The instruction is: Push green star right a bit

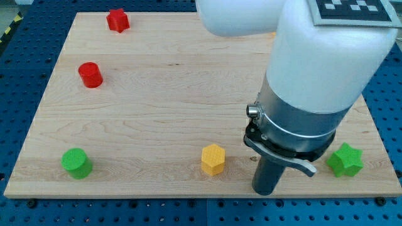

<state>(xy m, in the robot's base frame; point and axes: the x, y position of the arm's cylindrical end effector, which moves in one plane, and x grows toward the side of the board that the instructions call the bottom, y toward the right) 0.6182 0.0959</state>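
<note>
The green star (345, 160) lies near the board's bottom right corner. My tip (264, 191) rests on the board near the bottom edge, well to the left of the green star and to the right of the yellow hexagonal block (213, 159). The tip touches neither block. The arm's white and grey body hangs over the board's right side and hides part of it.
A green cylinder (76, 163) sits at the bottom left. A red cylinder (90, 75) sits at the left, a red star (117, 20) at the top left. The wooden board (157, 94) ends just right of the green star.
</note>
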